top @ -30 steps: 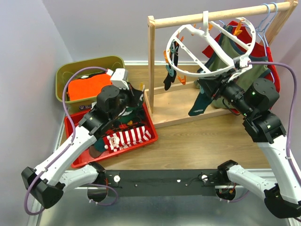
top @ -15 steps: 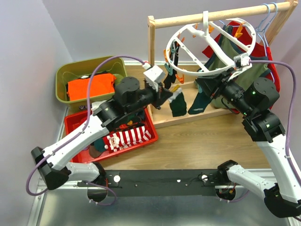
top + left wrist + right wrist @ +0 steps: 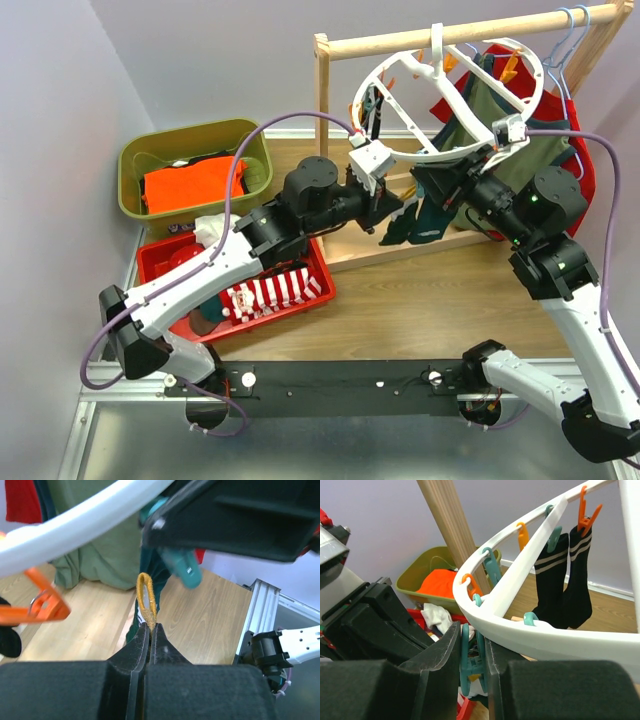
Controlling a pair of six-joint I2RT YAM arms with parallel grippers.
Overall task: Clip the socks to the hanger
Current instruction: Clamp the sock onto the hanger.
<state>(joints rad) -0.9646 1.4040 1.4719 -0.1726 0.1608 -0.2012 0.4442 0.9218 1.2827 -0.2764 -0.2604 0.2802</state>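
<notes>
**Round white hanger part-filled, with one sock held up to its rim**

From my remote station I see the spoked ring hanging tilted by its top hook, orange clips and teal clips dangling from the rim. A black striped pair is clipped at the ring's left side. A dark teal sock hangs below the near rim. Beside it a dark green sock is held up, its mustard loop just under one teal clip. A red-and-white striped sock lies flat, well apart at lower left.

The hanger is glossy white plastic, the socks soft matt cloth (slightly fuzzy), the rack bare wood
</notes>
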